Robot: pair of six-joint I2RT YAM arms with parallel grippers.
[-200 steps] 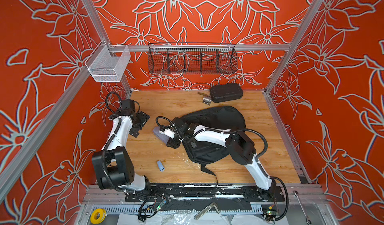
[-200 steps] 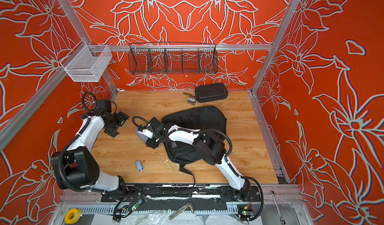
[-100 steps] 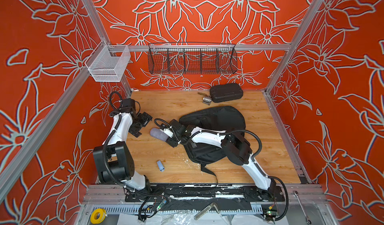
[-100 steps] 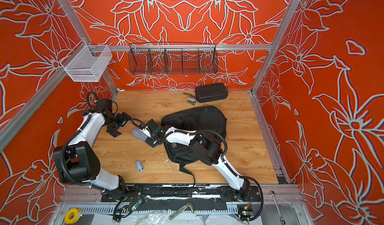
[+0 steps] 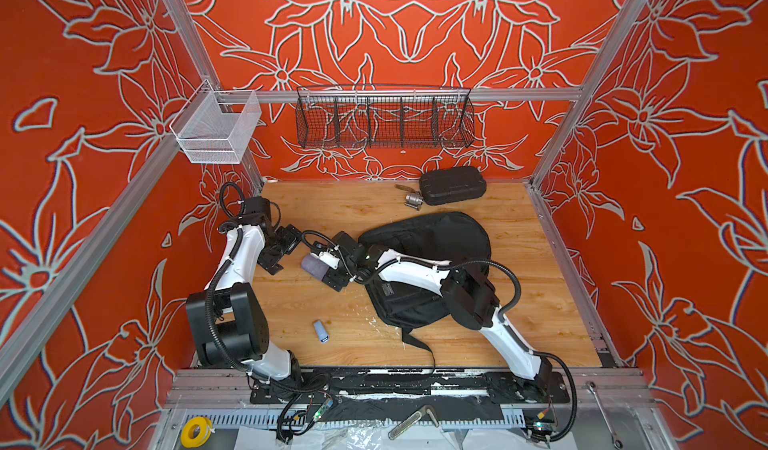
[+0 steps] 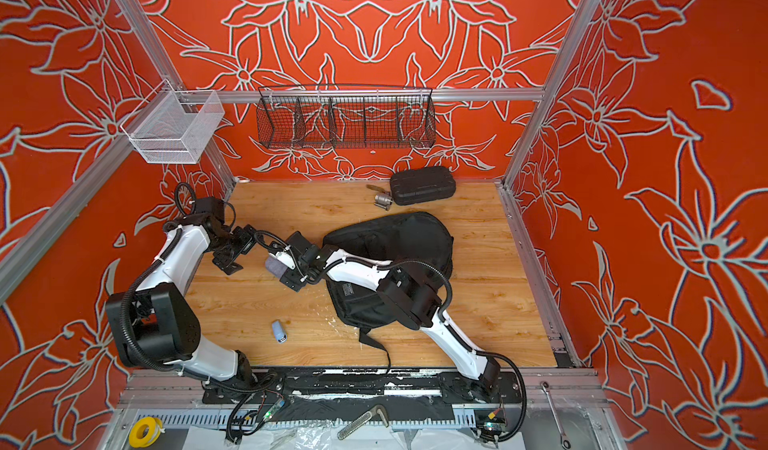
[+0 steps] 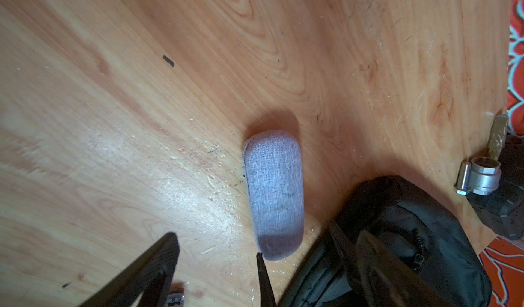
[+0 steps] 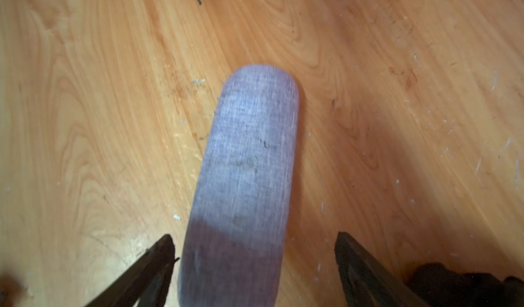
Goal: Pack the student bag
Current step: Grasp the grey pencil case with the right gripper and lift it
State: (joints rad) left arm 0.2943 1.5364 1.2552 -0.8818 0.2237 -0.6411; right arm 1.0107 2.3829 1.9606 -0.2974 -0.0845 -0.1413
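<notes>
The student bag (image 5: 432,256) lies flat on the wooden table (image 5: 519,315), right of centre, its rounded top toward the far edge and its straps trailing toward the near edge. The right arm reaches across it.

A grey fabric case (image 8: 246,161), oblong with rounded ends, lies just left of the bag, toward the table's left edge. In the right wrist view the right gripper (image 8: 255,251) has its fingers spread wide on either side of the case's near end, with a clear gap on both sides; nothing is grasped. The left gripper (image 5: 282,248) stands close by near the left edge, fingers likewise released and empty.

Judgement: the step in hand concerns the grey case, which is not yet in the bag. The bag's opening cannot be made out from these views. The next move calls for a secure hold across the case's width and an opened compartment to receive it.

A small blue object (image 5: 321,330) lies toward the near edge, and a black hard case (image 5: 452,185) with a metal fitting (image 5: 412,200) beside it at the far edge.
</notes>
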